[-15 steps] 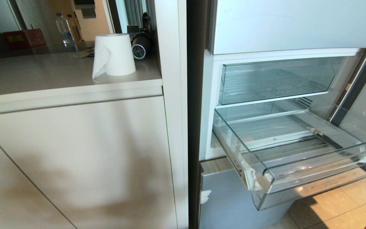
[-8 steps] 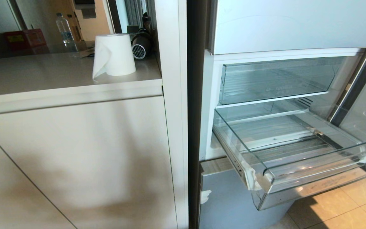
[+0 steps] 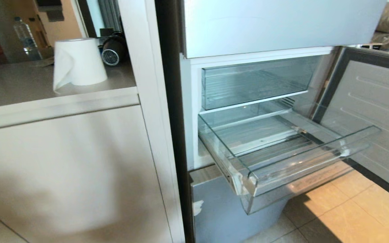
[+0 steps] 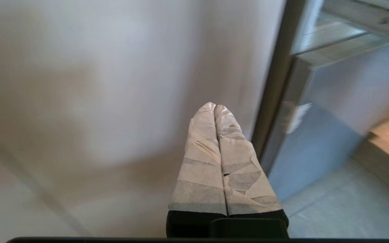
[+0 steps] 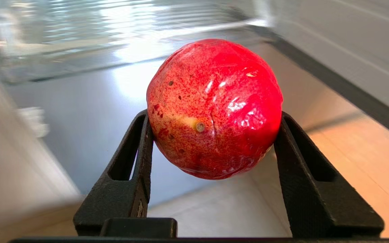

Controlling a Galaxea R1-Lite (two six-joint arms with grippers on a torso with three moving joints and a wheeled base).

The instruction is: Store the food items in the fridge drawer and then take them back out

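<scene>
Pomegranate (image 5: 213, 108), red and glossy, pinched between the black jaws of the right gripper (image 5: 213, 135) above the tiled floor (image 3: 349, 209), near the fridge. Drawer (image 3: 302, 168) pulled out, holding nothing. Left gripper (image 4: 214, 109), jaws pressed together, faces the cabinet (image 4: 96, 101).

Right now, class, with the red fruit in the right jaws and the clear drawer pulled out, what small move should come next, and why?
Probably lift the right gripper up and over the front lip of the fridge drawer. The jaws are shut on the red fruit, which sits low, above the floor tiles, and the open drawer holds nothing yet. The left gripper is shut and empty beside the cabinet.
</scene>
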